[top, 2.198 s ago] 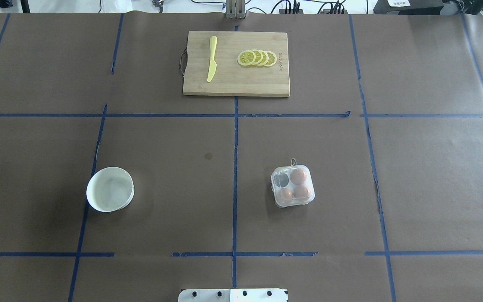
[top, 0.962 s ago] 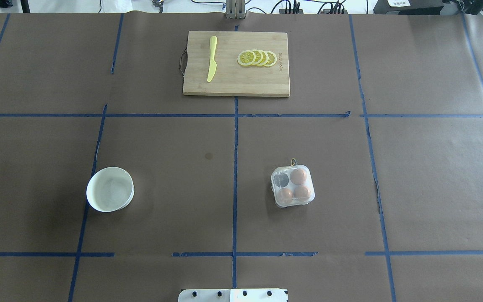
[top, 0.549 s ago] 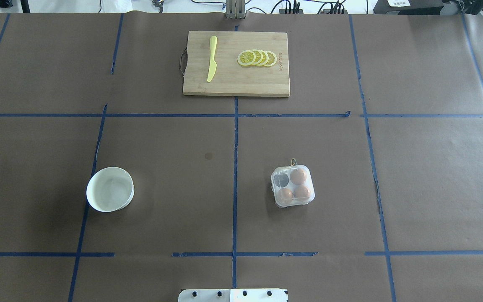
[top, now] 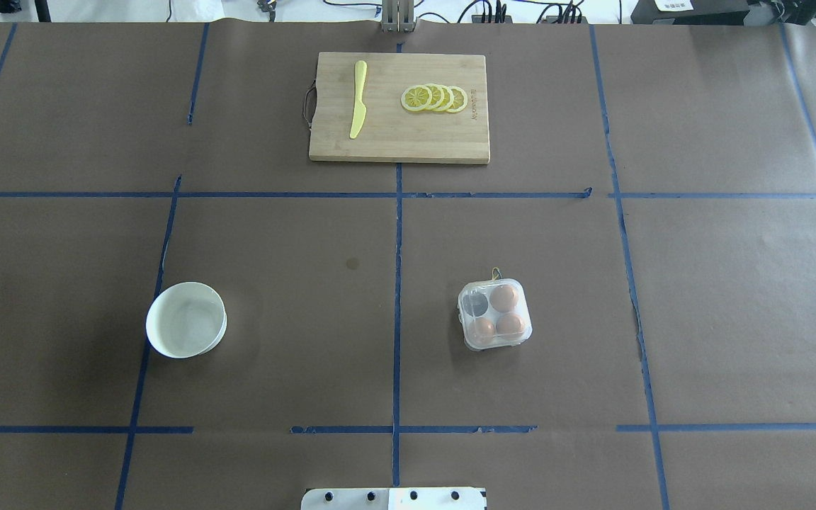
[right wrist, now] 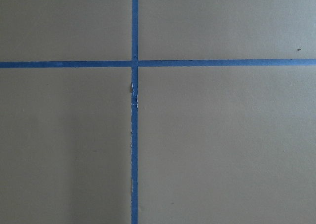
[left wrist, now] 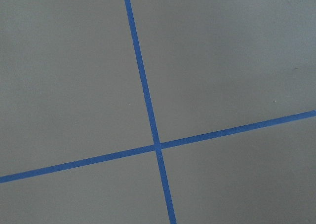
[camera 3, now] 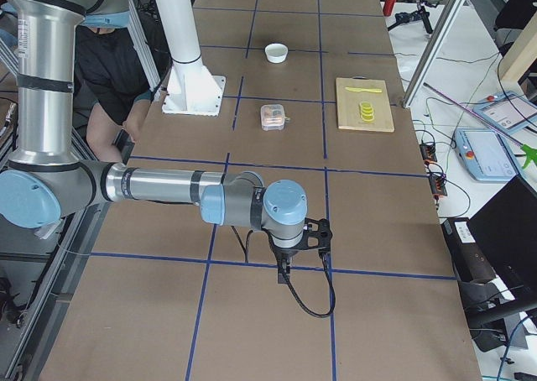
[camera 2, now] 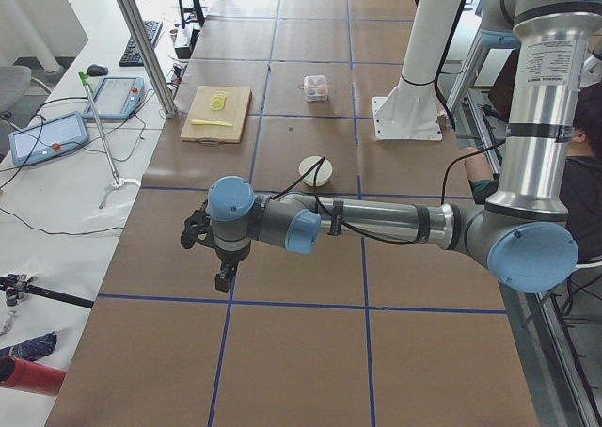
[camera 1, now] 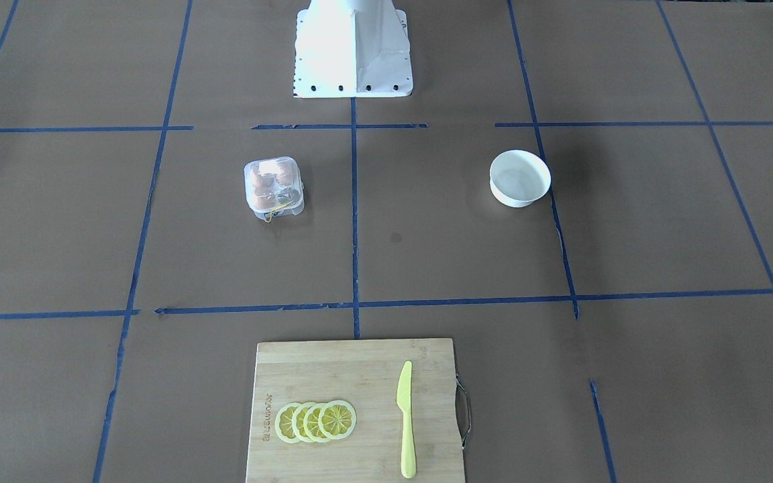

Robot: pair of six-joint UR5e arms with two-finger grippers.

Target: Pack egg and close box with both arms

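**Overhead view.** Box (top: 494,314) near the base (top: 394,498), just right of the centre tape (top: 397,283). Three eggs (top: 504,298) inside, seen through the clear plastic in the far-right, near-right and near-left cells. Cannot tell whether the lid is latched. Bowl (top: 186,319) well apart to the left. Board (top: 399,142) at far centre, with the knife (top: 358,99) on its left part and overlapped lemon slices (top: 435,98) on its right. Burnt-in mark (top: 474,105) along the board's right edge, too small to read.

**Front-facing view.** Same layout mirrored. Yellow string (camera 1: 272,211) on the box's side towards the board, plainer here than from overhead. Mark again illegible.

**Side views alone.** Left gripper (camera 2: 224,278) pointing down over the table's left end, well apart from the bowl. Right gripper (camera 3: 283,272) pointing down over the right end, well apart from the box. Fingers spread or pressed together: cannot tell for either.

**Wrist views.** Only a tape crossing on brown paper in each.
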